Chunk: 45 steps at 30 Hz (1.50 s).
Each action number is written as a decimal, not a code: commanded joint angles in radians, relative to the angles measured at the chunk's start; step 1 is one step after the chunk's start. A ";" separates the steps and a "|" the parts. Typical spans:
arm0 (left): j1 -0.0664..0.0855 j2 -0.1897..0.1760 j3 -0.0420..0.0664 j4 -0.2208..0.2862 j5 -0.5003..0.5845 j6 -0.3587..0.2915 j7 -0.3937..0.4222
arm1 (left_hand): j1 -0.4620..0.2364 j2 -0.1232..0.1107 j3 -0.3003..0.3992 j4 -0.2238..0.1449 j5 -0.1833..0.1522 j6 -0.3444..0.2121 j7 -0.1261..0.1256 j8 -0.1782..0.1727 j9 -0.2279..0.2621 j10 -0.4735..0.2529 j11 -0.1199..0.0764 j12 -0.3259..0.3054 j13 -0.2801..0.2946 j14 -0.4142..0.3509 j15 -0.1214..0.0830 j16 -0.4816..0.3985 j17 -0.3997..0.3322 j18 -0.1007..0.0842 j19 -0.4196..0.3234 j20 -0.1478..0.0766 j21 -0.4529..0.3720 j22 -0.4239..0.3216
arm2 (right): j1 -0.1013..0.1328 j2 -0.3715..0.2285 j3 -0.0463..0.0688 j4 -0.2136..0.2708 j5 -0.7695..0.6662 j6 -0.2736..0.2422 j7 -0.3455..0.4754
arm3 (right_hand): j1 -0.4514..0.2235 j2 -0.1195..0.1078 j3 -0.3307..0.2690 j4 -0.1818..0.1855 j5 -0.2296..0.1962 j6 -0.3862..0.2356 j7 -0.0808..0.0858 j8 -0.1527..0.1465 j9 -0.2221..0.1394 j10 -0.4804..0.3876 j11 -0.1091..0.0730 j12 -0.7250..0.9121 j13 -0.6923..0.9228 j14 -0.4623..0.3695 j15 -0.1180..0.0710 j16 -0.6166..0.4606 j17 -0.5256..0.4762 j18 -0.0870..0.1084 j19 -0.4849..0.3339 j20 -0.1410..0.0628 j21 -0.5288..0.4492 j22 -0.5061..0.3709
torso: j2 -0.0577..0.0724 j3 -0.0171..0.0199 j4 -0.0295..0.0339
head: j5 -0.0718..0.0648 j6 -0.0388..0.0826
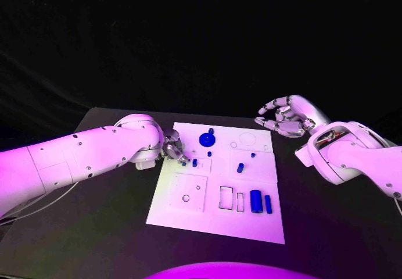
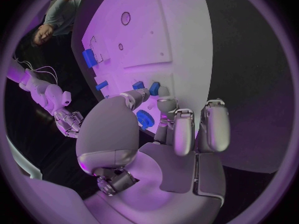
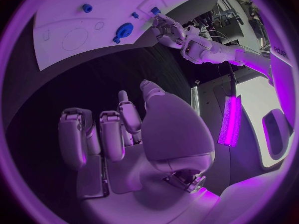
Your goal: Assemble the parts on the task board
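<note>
The white task board (image 1: 189, 215) lies in the middle of the black table. My left hand (image 1: 173, 145) is at its left edge. In the left wrist view its thumb and a fingertip (image 2: 165, 102) hover above a small blue part (image 2: 154, 88) standing on the board, with a second small part (image 2: 138, 85) beside it. A blue gear (image 1: 207, 139) sits just right of that hand. Short blue pegs (image 1: 240, 168) stand mid-board, and two blue cylinders (image 1: 255, 201) lie lower right. My right hand (image 1: 283, 116) hovers off the board's far right corner, fingers loosely bent, holding nothing.
Outlined recesses (image 1: 189, 195) mark the board's lower left, and a round outline (image 1: 247, 138) its far right. Bare black table (image 1: 326, 221) surrounds the board. The table's far edge runs just behind both hands.
</note>
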 commanded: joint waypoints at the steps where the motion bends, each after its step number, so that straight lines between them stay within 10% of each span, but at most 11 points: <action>1: -0.003 -0.002 -0.001 0.003 0.008 -0.010 -0.009 | 0.003 -0.001 -0.014 0.005 -0.002 0.004 0.003 -0.004 -0.001 0.000 -0.004 0.004 0.002 0.085 -0.007 0.007 0.198 -0.011 0.009 -0.001 -0.004 0.040 | -0.001 -0.001 0.000 0.001 -0.001 -0.023 0.017 | -0.009 -0.002 0.005 0.001 0.006 0.000 -0.002 0.004 -0.001 -0.009 0.000 -0.004 0.000 0.059 -0.006 -0.006 0.075 0.019 0.027 -0.008 -0.005 0.176 | 0.001 -0.0001 -0.0016 | 0.001 0.001; 21: -0.003 -0.023 0.003 0.019 0.086 -0.100 0.028 | -0.060 0.010 -0.165 0.051 -0.009 0.003 0.007 -0.002 -0.002 -0.004 -0.001 0.005 0.002 0.083 -0.005 0.003 0.191 -0.010 0.006 -0.004 -0.009 0.036 | -0.001 -0.002 0.000 -0.002 0.003 -0.031 0.023 | -0.012 -0.003 0.004 0.002 0.008 0.000 -0.002 0.004 -0.001 -0.010 0.000 -0.005 -0.001 0.057 -0.006 -0.009 0.069 0.021 0.023 -0.008 -0.010 0.172 | 0.000 0.0004 -0.0021 | 0.002 0.004; 29: -0.002 -0.039 0.009 0.028 0.164 -0.221 0.091 | -0.047 0.060 -0.331 0.051 -0.026 -0.076 0.037 -0.027 -0.009 -0.162 0.027 -0.160 -0.224 0.052 0.019 -0.054 0.097 0.016 -0.084 0.008 -0.079 -0.071 | -0.001 -0.005 0.000 -0.003 0.004 -0.032 0.019 | -0.013 -0.003 0.004 0.002 0.008 0.000 -0.002 0.005 -0.001 -0.011 0.000 -0.007 -0.003 0.057 -0.006 -0.009 0.068 0.021 0.022 -0.008 -0.011 0.171 | 0.001 0.0003 -0.0021 | -0.002 0.007; 33: -0.002 -0.043 0.011 0.031 0.177 -0.285 0.148 | -0.016 0.090 -0.369 0.050 -0.019 -0.160 0.076 -0.065 -0.030 -0.221 0.062 -0.170 -0.236 0.032 0.048 -0.086 0.045 0.027 -0.124 0.027 -0.115 -0.120 | -0.001 -0.006 0.000 -0.003 0.005 -0.030 0.016 | -0.013 -0.003 0.004 0.002 0.008 0.000 -0.002 0.005 -0.001 -0.011 0.000 -0.007 -0.003 0.057 -0.006 -0.009 0.068 0.021 0.022 -0.008 -0.011 0.171 | 0.001 -0.0003 -0.0010 | -0.005 0.011; 37: -0.002 -0.041 0.012 0.038 0.171 -0.360 0.258 | 0.067 0.095 -0.377 0.050 -0.011 -0.241 0.117 -0.085 -0.049 -0.333 0.102 -0.198 -0.256 -0.074 0.085 -0.211 -0.144 0.067 -0.300 0.058 -0.251 -0.307 | -0.001 -0.007 0.000 -0.003 0.006 -0.028 0.014 | -0.013 -0.003 0.005 0.001 0.008 0.000 -0.002 0.005 -0.001 -0.010 0.000 -0.006 -0.002 0.058 -0.006 -0.009 0.070 0.021 0.022 -0.008 -0.011 0.171 | 0.001 0.0002 -0.0008 | -0.006 0.014; 38: -0.002 -0.040 0.012 0.040 0.167 -0.384 0.295 | 0.147 0.102 -0.351 0.042 -0.002 -0.261 0.134 -0.085 -0.060 -0.418 0.122 -0.238 -0.283 -0.263 0.108 -0.392 -0.384 0.104 -0.515 0.077 -0.420 -0.506 | -0.001 -0.007 0.000 -0.003 0.007 -0.027 0.014 | -0.013 -0.003 0.005 0.001 0.009 0.000 -0.002 0.005 -0.001 -0.010 0.000 -0.006 -0.003 0.057 -0.006 -0.009 0.070 0.021 0.022 -0.008 -0.011 0.171 | 0.001 0.0001 -0.0010 | -0.007 0.015; 39: -0.002 -0.037 0.012 0.042 0.159 -0.413 0.342 | 0.175 0.099 -0.341 0.049 -0.002 -0.260 0.138 -0.082 -0.065 -0.435 0.126 -0.249 -0.295 -0.333 0.114 -0.450 -0.456 0.103 -0.538 0.086 -0.445 -0.518 | -0.001 -0.006 0.000 -0.004 0.007 -0.027 0.014 | -0.013 -0.003 0.005 0.001 0.009 0.000 -0.002 0.005 -0.001 -0.011 0.000 -0.007 -0.003 0.057 -0.006 -0.009 0.069 0.021 0.022 -0.008 -0.011 0.171 | 0.001 -0.0001 -0.0010 | -0.009 0.015; 45: -0.002 -0.019 0.010 0.046 0.050 -0.502 0.501 | 0.384 0.026 -0.199 0.037 -0.006 -0.231 0.147 -0.135 -0.155 -0.471 0.143 -0.348 -0.412 -0.420 0.126 -0.481 -0.538 0.113 -0.562 0.113 -0.515 -0.552 | -0.001 -0.002 0.000 -0.004 0.008 -0.024 0.012 | -0.010 -0.001 0.009 -0.001 0.012 0.000 -0.003 0.006 -0.001 -0.017 -0.001 -0.014 -0.011 0.056 -0.006 -0.012 0.065 0.022 0.020 -0.008 -0.015 0.169 | 0.002 -0.0020 -0.0034 | -0.012 0.016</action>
